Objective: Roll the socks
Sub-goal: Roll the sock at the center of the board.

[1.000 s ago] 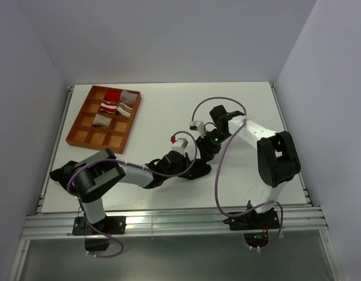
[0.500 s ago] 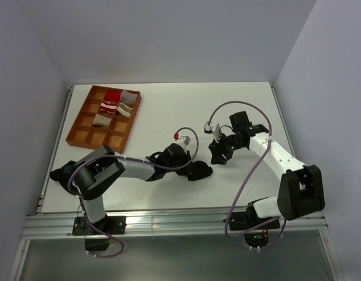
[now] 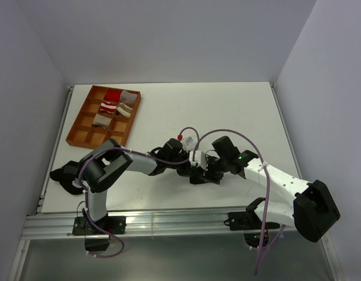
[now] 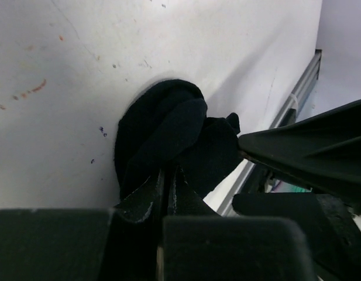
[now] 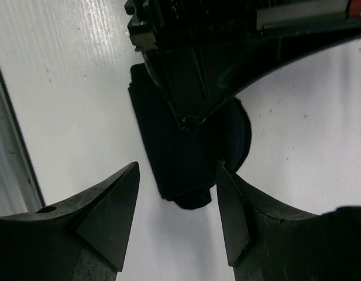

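Observation:
A black sock, partly rolled into a bundle, lies on the white table near its front middle; it also shows in the top view and the right wrist view. My left gripper is shut on the near edge of the black sock, its jaws almost touching; in the top view it sits just left of the bundle. My right gripper is open, low over the table, with its fingers either side of the sock's free end; in the top view it is just right of the bundle.
A brown wooden tray with compartments stands at the back left and holds several rolled socks. The table's front rail runs in front of the sock. The two grippers are close together over the sock.
My right arm has moved toward the front of the table, so its open jaws now straddle the sock's end. My left gripper has stayed shut on the sock.

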Controlling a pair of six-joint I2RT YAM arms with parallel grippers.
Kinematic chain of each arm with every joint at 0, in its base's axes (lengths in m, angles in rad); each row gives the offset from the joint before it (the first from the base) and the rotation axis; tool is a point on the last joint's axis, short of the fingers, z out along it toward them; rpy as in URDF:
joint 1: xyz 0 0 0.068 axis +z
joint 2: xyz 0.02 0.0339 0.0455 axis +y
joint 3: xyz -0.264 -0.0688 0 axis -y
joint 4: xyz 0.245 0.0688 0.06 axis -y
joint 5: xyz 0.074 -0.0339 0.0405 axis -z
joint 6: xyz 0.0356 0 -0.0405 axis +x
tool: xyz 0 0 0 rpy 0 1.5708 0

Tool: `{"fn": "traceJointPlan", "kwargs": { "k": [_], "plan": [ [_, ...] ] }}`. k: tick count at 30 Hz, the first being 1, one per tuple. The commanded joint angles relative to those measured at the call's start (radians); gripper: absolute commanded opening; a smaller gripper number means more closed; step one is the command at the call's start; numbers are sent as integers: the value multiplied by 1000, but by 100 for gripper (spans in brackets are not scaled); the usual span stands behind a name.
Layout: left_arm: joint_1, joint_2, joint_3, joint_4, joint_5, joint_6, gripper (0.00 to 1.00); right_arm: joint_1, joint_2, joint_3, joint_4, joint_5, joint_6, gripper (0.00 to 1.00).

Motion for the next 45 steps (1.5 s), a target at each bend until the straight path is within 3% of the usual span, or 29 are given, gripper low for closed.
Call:
{"fn": "traceJointPlan", "kwargs": {
  "k": [1,20,35,42,43,45],
  "plan": [
    [-2,83,-44,-187,41,13,0,29,5,-18,107,76,-24,62],
    [33,125,-41,-181,71,-13,0,104,-21,-34,32,77,-25,61],
    [36,138,-30,-172,96,-29,0,127,112,-71,105,125,-30,59],
    [38,112,-75,-99,125,-68,5,124,190,-41,144,135,17,36],
    [38,111,-84,-89,127,-70,6,123,196,-35,135,134,21,26],
    [38,100,-98,-73,122,-82,10,121,221,-1,107,102,25,20]
  ]
}}
